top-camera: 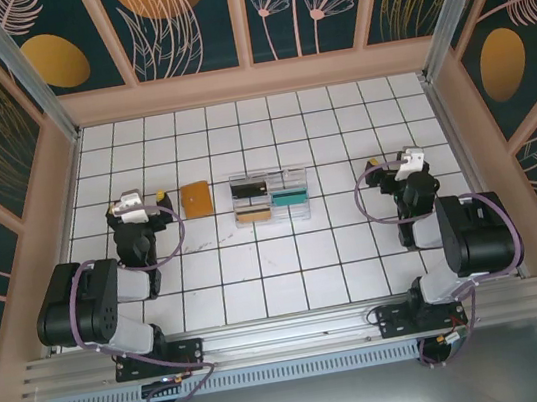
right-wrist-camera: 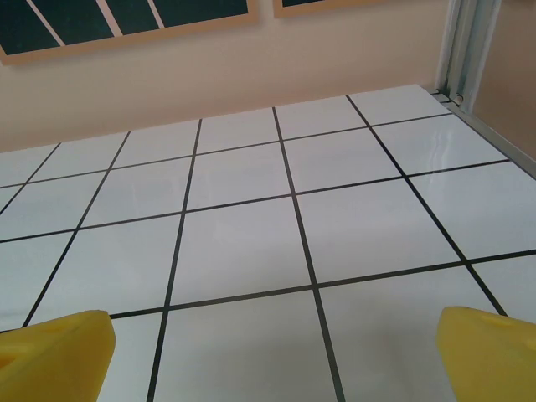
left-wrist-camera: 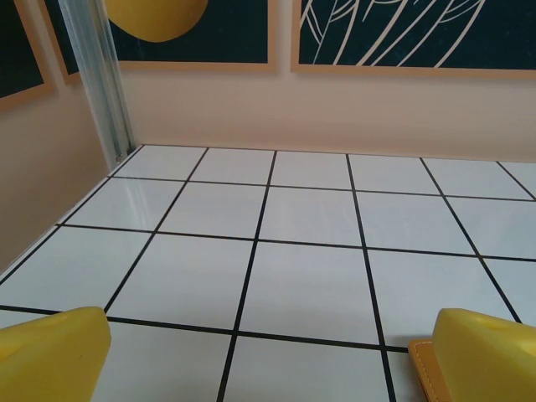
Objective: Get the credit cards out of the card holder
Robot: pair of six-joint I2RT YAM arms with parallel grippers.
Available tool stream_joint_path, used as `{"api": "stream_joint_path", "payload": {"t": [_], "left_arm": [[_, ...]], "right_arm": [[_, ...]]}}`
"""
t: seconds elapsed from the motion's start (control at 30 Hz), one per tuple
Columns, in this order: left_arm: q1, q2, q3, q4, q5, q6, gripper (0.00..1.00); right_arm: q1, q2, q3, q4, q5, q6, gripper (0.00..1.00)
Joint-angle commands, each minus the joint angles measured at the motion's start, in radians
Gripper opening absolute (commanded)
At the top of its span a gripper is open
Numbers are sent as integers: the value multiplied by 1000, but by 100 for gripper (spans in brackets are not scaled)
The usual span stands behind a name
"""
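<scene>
The card holder is a small tan-orange wallet lying folded shut on the white tiles, left of centre. The credit cards are hidden from view. My left gripper stands open just left of the holder, low over the table. In the left wrist view its yellow fingers are spread wide over bare tile, and the holder's stitched edge shows beside the right finger. My right gripper is open at the right side of the table, with its yellow fingertips far apart and nothing between them.
A clear compartmented plastic tray sits mid-table just right of the holder, with flat orange-brown, teal and dark pieces in it. Beige walls and metal corner posts close in the tiled table.
</scene>
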Motion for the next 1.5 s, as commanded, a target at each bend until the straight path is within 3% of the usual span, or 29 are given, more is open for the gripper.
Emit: {"api": "stream_joint_path", "payload": {"t": [0.0,1.0,1.1,1.17,1.3,1.4,1.47], "left_arm": [[8,1,4,24,-7,3,99],[10,-15,8,11,-38,-7,99],[10,-108,76,-196,-114,-35,99],[10,-175,169,-410,-178,-63,99],[10,-289,408,-850,-376,-323,99],[10,-343,556,-1166,-391,-538,99],[10,-372,569,-1210,-296,-562,99]], "right_arm": [[-1,5,10,32,-20,-15,99],[1,2,6,37,-2,-14,99],[40,-80,7,-33,137,-11,99],[42,-192,54,-222,161,16,99],[39,-344,104,-386,121,94,99],[33,-422,128,-473,118,250,99],[26,-465,165,-577,120,393,99]]}}
